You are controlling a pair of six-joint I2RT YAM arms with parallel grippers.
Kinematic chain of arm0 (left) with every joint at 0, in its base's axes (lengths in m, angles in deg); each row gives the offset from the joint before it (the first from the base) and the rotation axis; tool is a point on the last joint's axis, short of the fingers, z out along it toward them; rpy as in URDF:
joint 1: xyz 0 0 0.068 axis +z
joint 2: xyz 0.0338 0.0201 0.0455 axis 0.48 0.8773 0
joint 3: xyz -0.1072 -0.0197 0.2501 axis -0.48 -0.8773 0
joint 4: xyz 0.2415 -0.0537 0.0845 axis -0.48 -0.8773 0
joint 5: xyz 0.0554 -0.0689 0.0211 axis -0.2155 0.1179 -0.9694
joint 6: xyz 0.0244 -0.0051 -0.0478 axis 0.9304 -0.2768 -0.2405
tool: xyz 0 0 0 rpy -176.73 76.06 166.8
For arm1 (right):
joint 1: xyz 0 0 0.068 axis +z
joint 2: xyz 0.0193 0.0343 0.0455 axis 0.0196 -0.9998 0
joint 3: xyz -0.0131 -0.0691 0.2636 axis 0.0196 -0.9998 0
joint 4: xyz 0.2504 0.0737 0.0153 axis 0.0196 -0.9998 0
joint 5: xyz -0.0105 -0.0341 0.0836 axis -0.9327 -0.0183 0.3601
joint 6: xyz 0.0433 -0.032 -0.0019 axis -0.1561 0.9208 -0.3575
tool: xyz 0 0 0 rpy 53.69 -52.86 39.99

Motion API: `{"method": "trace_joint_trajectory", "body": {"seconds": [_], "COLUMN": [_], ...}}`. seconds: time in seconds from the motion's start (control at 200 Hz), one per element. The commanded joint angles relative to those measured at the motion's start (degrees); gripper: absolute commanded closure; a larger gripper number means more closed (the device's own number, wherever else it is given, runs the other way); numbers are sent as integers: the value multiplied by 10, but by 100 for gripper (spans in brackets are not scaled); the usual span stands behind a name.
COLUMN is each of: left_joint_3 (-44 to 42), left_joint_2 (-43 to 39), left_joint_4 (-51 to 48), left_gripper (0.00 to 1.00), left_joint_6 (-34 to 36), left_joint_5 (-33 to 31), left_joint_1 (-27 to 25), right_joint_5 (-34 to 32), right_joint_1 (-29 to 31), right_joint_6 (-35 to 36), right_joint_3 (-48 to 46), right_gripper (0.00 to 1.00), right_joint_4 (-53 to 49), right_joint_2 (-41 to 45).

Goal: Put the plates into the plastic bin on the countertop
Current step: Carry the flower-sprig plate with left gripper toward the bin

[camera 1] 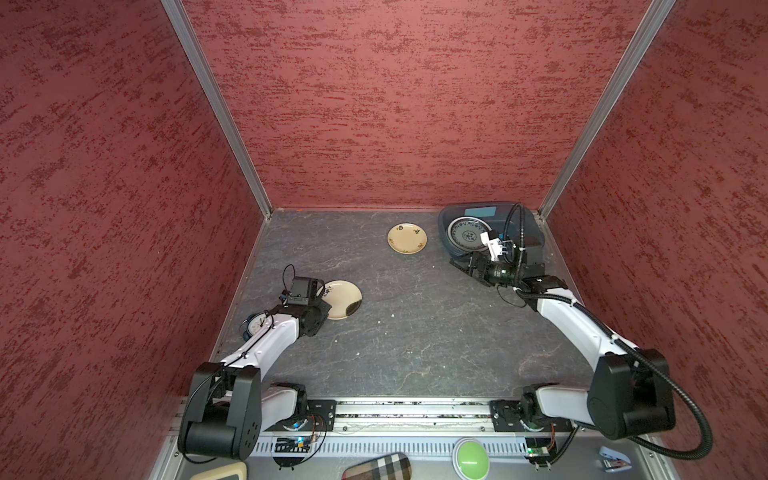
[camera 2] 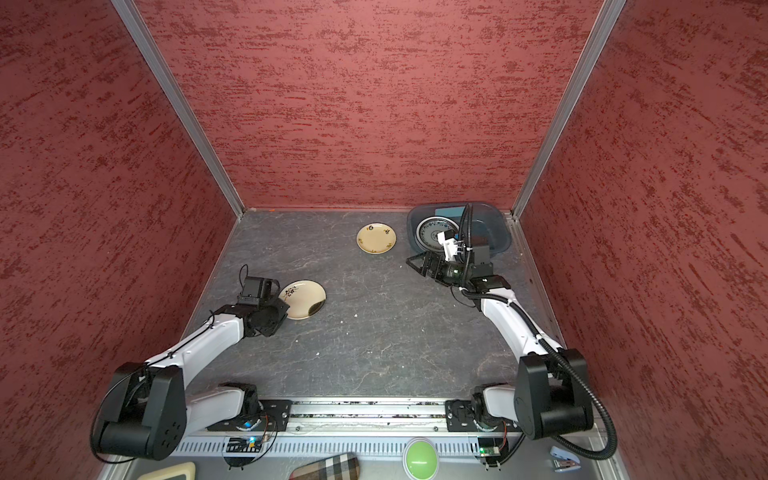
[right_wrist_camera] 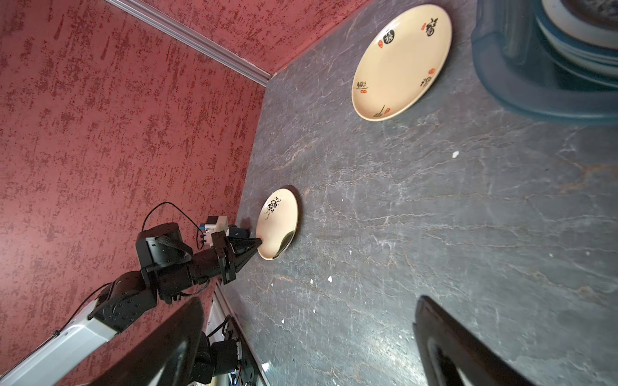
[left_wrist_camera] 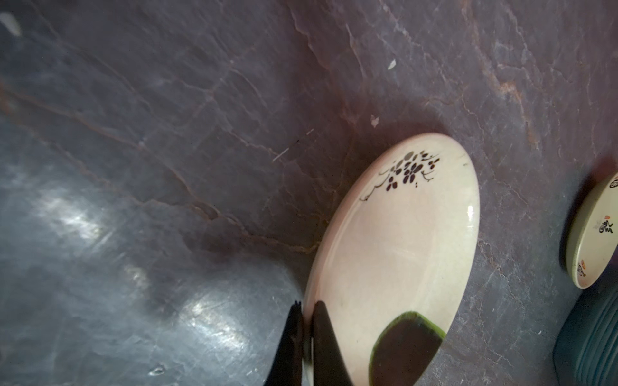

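1. My left gripper [left_wrist_camera: 305, 309] is clamped on the left rim of the blossom plate [left_wrist_camera: 401, 254]. It is a cream plate with a black flower sprig and a dark green patch. One of my fingers lies inside the rim and the other outside it.
2. The blossom plate is on the left part of the countertop [camera 1: 415, 332], close to the left wall. I cannot tell whether its far edge is raised off the stone.
3. My right gripper [right_wrist_camera: 309, 300] stands wide apart with nothing between its fingers. It hangs over bare countertop just outside the near-left corner of the plastic bin [camera 1: 443, 232].
4. The plastic bin sits in the far right corner against the back wall. It holds a stack of plates, and the teal patterned plate [camera 1: 467, 235] lies on top.
5. The character plate [camera 1: 407, 238] is cream-yellow with black and red characters around its rim. It lies flat on the countertop just left of the plastic bin without touching it, and well apart from the blossom plate.
6. A small clock [camera 1: 255, 325] shows in a top view beside my left forearm, at the countertop's left edge.
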Motion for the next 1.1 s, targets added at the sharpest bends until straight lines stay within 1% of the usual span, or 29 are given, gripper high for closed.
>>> {"method": "trace_joint_trajectory", "body": {"seconds": [0.0, 0.17, 0.291, 0.366, 0.536, 0.716, 0.847, 0.922, 1.097], "left_joint_3": [6, 20, 32, 36, 70, 123, 163, 187, 244], "left_joint_2": [-1, -26, -46, -53, -46, -16, 22, 51, 120], "left_joint_4": [-16, -13, -8, 8, 27, 46, 72, 87, 130], "left_gripper": [100, 100, 100, 100, 100, 100, 100, 100, 100], "left_joint_6": [22, 21, 4, -12, -28, -22, -6, 4, 11], "left_joint_5": [8, 15, 7, 14, 12, 12, 16, 28, 67], "left_joint_1": [-5, -23, -50, -67, -114, -152, -172, -180, -193], "right_joint_5": [-4, -6, -3, -2, -16, -38, -40, -43, -91], "right_joint_1": [3, 3, 3, 2, -1, -11, -19, -24, -45], "right_joint_6": [-7, -13, -17, -18, -29, -42, -61, -72, -101], "right_joint_3": [-8, -11, -12, -11, -17, -28, -40, -50, -84], "right_gripper": [1, 1, 1, 1, 1, 1, 1, 1, 1], "right_joint_4": [27, 35, 41, 39, 46, 48, 56, 62, 60], "right_joint_2": [-5, -8, -14, -17, -13, -1, 14, 28, 75]}}
